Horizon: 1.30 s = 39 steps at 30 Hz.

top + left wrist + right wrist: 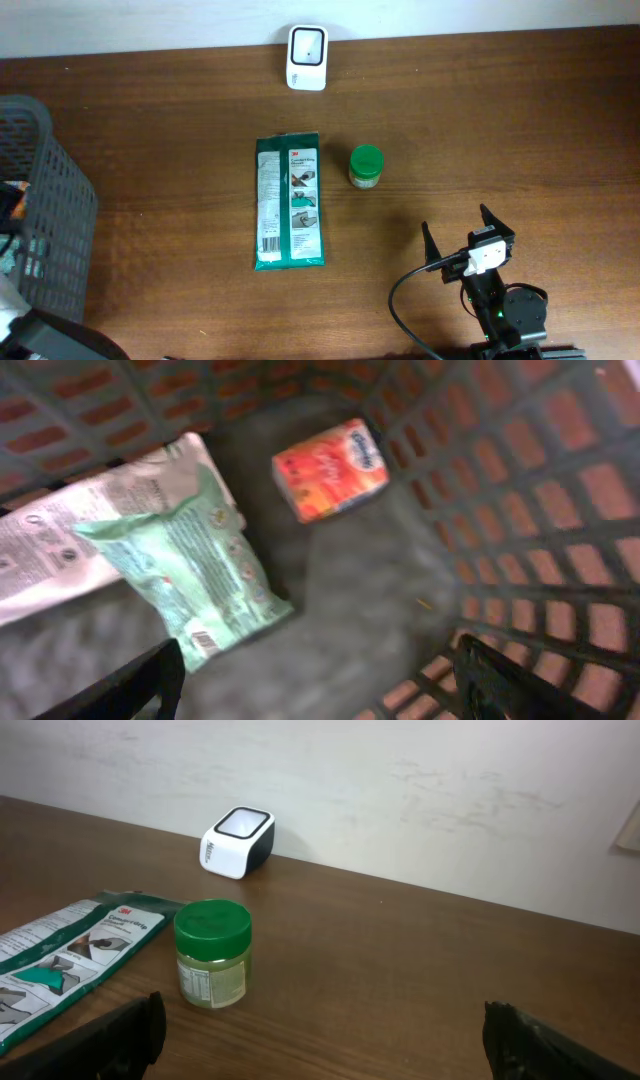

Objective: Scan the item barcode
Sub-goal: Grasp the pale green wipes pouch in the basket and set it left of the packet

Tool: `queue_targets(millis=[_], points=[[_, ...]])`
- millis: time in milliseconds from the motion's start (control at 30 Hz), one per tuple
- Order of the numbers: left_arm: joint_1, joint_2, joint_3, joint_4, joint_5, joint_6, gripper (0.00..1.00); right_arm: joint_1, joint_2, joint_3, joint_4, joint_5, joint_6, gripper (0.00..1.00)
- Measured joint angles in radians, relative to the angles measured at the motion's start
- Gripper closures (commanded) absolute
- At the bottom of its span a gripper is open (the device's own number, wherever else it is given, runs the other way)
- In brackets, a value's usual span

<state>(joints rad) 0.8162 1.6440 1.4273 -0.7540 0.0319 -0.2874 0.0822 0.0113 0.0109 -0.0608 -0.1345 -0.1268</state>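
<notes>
Left hand point(320, 660), spread and empty, hangs in the basket point(520, 510). The pouch point(190, 575) lies below it, off to the left, long axis diagonal. Right hand point(322, 1020), also spread, is outside.

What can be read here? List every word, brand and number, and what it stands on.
"3M": on the green packet.
Packet's other print, jar label, scanner marking: too small to read.
Orange pack and green pouch in the basket: blurred.
</notes>
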Motion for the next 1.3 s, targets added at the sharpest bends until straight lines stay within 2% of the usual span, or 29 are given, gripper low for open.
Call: queue_targets(millis=[133,267,300,433,733,767,800,833,867,900,1100,1200,1267,1300], points=[[0.0,-0.023,0.01,-0.021,0.028,-0.001,0.14,0.0,0.0,0.0,0.0,0.0,0.0,0.02],[0.005,-0.011,0.013,-0.035,-0.053,-0.001,0.17,0.0,0.0,0.0,0.0,0.0,-0.001,0.02],[0.01,0.015,0.015,-0.04,-0.07,-0.004,0.21,0.0,0.0,0.0,0.0,0.0,0.0,0.02],[0.034,0.156,0.017,-0.026,-0.097,-0.007,0.24,0.0,0.0,0.0,0.0,0.0,-0.001,0.02],[0.061,0.312,0.019,0.085,-0.12,0.01,0.19,0.0,0.0,0.0,0.0,0.0,0.0,0.02],[0.061,0.33,0.019,0.085,-0.123,0.011,0.25,0.0,0.0,0.0,0.0,0.0,-0.001,0.02],[0.061,0.346,0.019,0.083,-0.124,0.011,0.35,0.0,0.0,0.0,0.0,0.0,-0.001,0.02],[0.061,0.357,0.019,0.084,-0.125,0.014,0.6,0.0,0.0,0.0,0.0,0.0,-0.001,0.02],[0.061,0.374,0.019,0.082,-0.126,0.018,0.71,0.0,0.0,0.0,0.0,0.0,-0.001,0.02],[0.061,0.376,0.019,0.082,-0.125,0.014,0.77,0.0,0.0,0.0,0.0,0.0,0.0,0.02],[0.061,0.374,0.038,0.027,-0.114,0.019,0.82,0.0,0.0,0.0,0.0,0.0,-0.001,0.02],[0.06,0.335,0.079,-0.042,-0.055,0.019,0.85,0.0,0.0,0.0,0.0,0.0,0.0,0.02],[0.06,0.216,0.111,-0.071,0.014,0.019,0.86,0.0,0.0,0.0,0.0,0.0,0.0,0.02],[0.06,0.101,0.128,-0.072,0.057,0.019,0.86,0.0,0.0,0.0,0.0,0.0,0.0,0.01]])
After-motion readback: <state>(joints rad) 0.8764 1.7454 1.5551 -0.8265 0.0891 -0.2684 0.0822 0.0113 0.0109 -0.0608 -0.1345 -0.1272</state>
